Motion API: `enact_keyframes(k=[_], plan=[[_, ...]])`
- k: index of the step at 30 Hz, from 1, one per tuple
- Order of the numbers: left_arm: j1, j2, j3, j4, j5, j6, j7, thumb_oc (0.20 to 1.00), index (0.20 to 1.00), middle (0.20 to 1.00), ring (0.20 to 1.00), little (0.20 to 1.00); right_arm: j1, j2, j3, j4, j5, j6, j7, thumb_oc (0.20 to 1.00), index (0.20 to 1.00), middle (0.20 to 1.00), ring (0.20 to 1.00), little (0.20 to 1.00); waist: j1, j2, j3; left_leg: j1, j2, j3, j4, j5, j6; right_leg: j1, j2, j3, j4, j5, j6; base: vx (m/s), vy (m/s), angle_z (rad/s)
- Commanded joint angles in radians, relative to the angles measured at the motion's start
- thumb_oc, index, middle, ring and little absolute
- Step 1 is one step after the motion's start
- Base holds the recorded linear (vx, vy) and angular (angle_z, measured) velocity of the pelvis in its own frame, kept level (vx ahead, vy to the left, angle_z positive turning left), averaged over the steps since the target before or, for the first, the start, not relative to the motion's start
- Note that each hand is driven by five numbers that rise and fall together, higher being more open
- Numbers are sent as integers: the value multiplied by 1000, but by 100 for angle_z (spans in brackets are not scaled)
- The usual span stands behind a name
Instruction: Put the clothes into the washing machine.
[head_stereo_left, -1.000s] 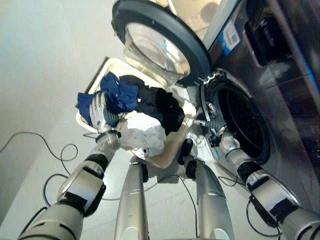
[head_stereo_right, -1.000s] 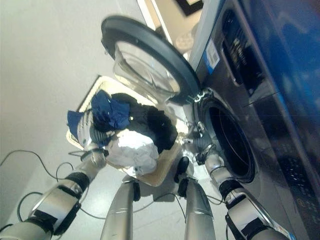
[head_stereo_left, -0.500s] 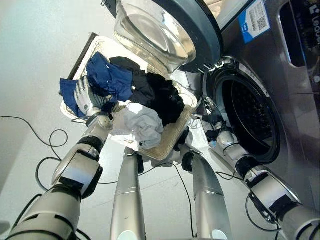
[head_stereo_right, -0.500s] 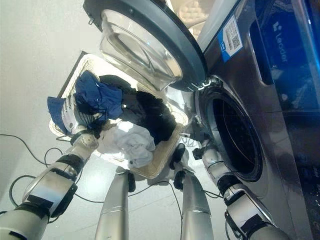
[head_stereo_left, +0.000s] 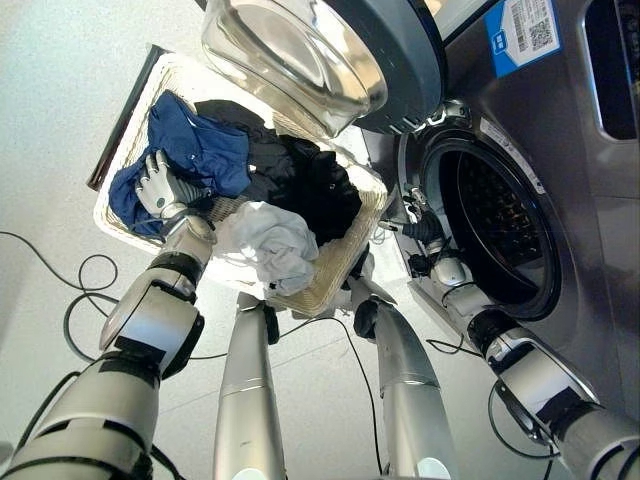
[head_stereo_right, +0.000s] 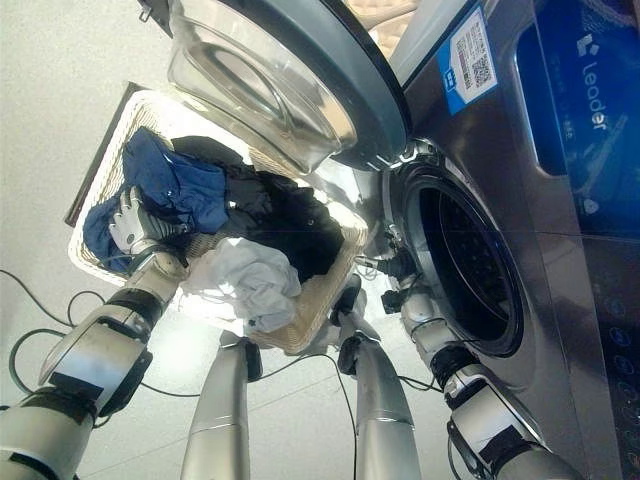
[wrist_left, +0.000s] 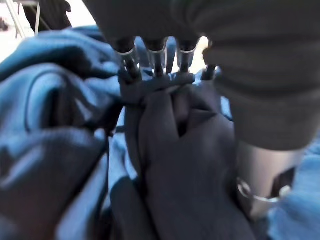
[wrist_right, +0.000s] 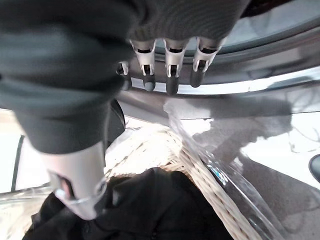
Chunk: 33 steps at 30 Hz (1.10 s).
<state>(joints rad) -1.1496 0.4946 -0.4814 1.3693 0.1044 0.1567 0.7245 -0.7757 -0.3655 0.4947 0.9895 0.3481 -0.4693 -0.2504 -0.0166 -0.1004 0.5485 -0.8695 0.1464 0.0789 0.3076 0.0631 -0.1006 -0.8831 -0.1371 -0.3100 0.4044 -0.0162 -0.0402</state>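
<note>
A wicker laundry basket (head_stereo_left: 337, 268) stands on the floor in front of the washing machine. In it lie a blue garment (head_stereo_left: 200, 150), black clothes (head_stereo_left: 310, 190) and a white garment (head_stereo_left: 270, 240). My left hand (head_stereo_left: 158, 186) is at the basket's left side, its fingers (wrist_left: 155, 55) spread open on the blue garment (wrist_left: 50, 125). My right hand (head_stereo_left: 425, 233) hangs by the rim of the machine's round opening (head_stereo_left: 500, 230), its fingers (wrist_right: 172, 65) relaxed and holding nothing. The basket's rim (wrist_right: 200, 170) and black cloth (wrist_right: 150, 205) show past it.
The washer's door (head_stereo_left: 310, 60) is swung wide open and hangs over the far side of the basket. The dark drum is open to the right of the basket. White floor lies to the left.
The camera has tilted, so the whole picture has shifted. My left hand stays on the blue garment at the basket's left side. My right hand stays by the washer's opening.
</note>
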Motion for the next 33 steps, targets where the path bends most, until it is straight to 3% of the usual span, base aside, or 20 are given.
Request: enact_keyframes(k=[1,7,11,12,13,14,19,22,26,33], plan=[[-24,48,-2,65,59,61,-79,1000,1000,1000,1000,1000,6,-31,11,-31,38,-54,-13,1000,1000,1000,1000,1000,4,5,-29,-36,-20,48,-72,68,-55,-13,-24,-1,44,0,151,0,0,0],[-58,42,-83,126,64,175,-289,1000,1000,1000,1000,1000,-25,-43,21,-27,71,-47,-7,1000,1000,1000,1000,1000,-8,10,-29,-59,-16,56,-74,75,-52,-42,-20,9,49,9,151,14,13,-1],[-64,35,-110,129,51,181,-393,1000,1000,1000,1000,1000,-42,-47,18,-27,88,-35,4,1000,1000,1000,1000,1000,-13,17,-29,-67,-15,60,-73,74,-50,-58,-16,16,60,5,150,34,37,-3],[-64,27,-127,128,17,163,-459,827,827,827,827,827,-46,-50,19,-31,95,-33,11,1000,1000,1000,1000,1000,-17,19,-29,-73,-16,62,-74,74,-49,-66,-12,20,59,6,149,27,32,-3],[-63,26,-132,126,1,150,-462,545,545,545,545,545,-47,-51,20,-34,99,-33,14,1000,1000,1000,1000,1000,-18,20,-29,-75,-17,63,-76,75,-48,-69,-10,21,59,6,149,31,45,-6],[-62,27,-129,119,-3,140,-462,200,200,200,200,200,-51,-51,17,-41,96,-25,12,1000,1000,1000,1000,1000,-18,21,-29,-77,-17,63,-77,76,-48,-72,-9,22,62,6,151,13,25,-6],[-73,34,-140,104,-30,91,-425,200,200,200,200,200,-58,-55,11,-36,99,-16,1,1000,1000,1000,1000,1000,-19,24,-29,-80,-16,65,-83,80,-49,-76,-3,27,58,6,152,7,7,-6],[-64,36,-103,98,-138,43,-392,200,200,200,200,200,-50,-53,-1,-32,163,-29,19,1000,1000,1000,1000,1000,-17,26,-29,-70,-15,67,-89,79,-48,-70,-1,30,59,4,151,0,0,0],[-33,33,-48,101,-123,-15,-353,200,200,200,200,200,-28,-38,-36,-22,196,-56,33,1000,1000,1000,1000,1000,-13,30,-29,-61,-18,66,-78,74,-51,-61,-6,25,71,-8,150,0,0,0],[-12,26,-35,99,-91,-20,-355,200,200,200,200,200,-18,-34,-44,-20,185,-54,38,1000,1000,1000,1000,1000,-9,34,-29,-45,-20,67,-78,74,-50,-48,-9,23,75,-9,148,3,-12,3]])
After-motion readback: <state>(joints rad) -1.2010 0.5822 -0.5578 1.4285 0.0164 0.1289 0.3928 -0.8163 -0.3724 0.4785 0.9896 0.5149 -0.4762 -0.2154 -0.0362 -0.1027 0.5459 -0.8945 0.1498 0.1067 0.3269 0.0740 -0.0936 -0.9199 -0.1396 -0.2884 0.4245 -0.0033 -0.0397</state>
